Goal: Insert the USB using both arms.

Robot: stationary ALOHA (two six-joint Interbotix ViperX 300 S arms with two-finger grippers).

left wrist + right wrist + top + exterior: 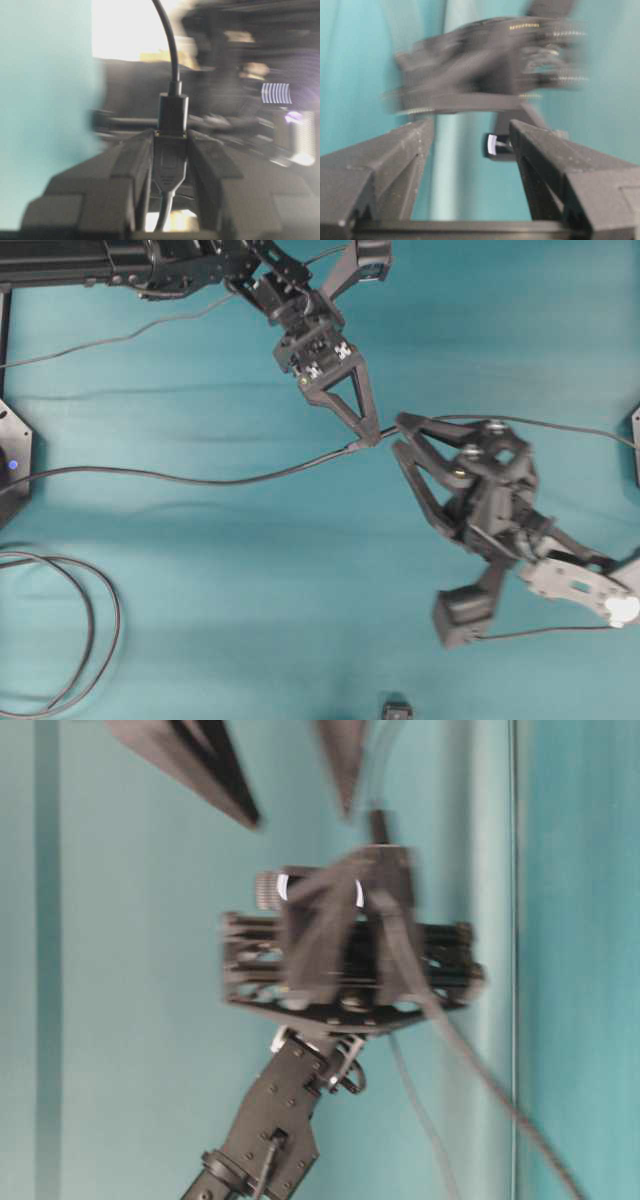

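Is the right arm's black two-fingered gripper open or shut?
Open: the black two-fingered right gripper shows teal cloth between its spread fingers, gripping nothing.

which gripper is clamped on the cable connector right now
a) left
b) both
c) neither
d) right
a: in the left wrist view the left gripper fingers press both sides of the connector, while the right gripper stands wide open with nothing between its fingers.

Blurred black gripper assy (345, 945) mid-frame on an arm (270, 1130) rising from bottom centre, two dark pointed fingertips (200, 765) at top, grey cable (480, 1090) trailing to lower right, teal backdrop (120, 970).
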